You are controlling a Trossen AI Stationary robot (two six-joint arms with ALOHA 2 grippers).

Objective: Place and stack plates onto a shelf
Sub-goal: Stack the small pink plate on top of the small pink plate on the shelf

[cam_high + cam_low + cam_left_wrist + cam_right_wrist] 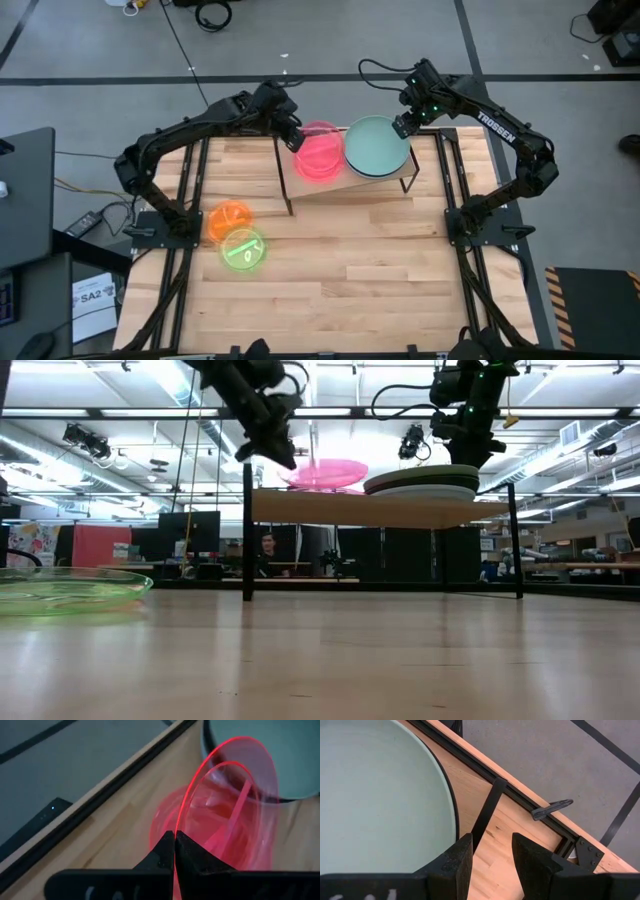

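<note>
**Pink plate pinched at the shelf, two small plates waiting on the table**

Nearest the table's front edge, at about eight o'clock from the table's centre in the high view, a neon-green plate lies flat on the slatted tabletop, touching an orange plate just beyond it at eleven o'clock.

Farther back stands the shelf, near twelve o'clock. On its left half sits a pink plate, with a second pink plate held tilted above it. The left gripper has its jaws pressed together on that plate's rim, at ten o'clock of the plate.

On the shelf's right half rests a stack of larger plates, a mint-green plate on top. The right gripper hovers just off its rim at two o'clock, jaws spread, holding nothing.
</note>
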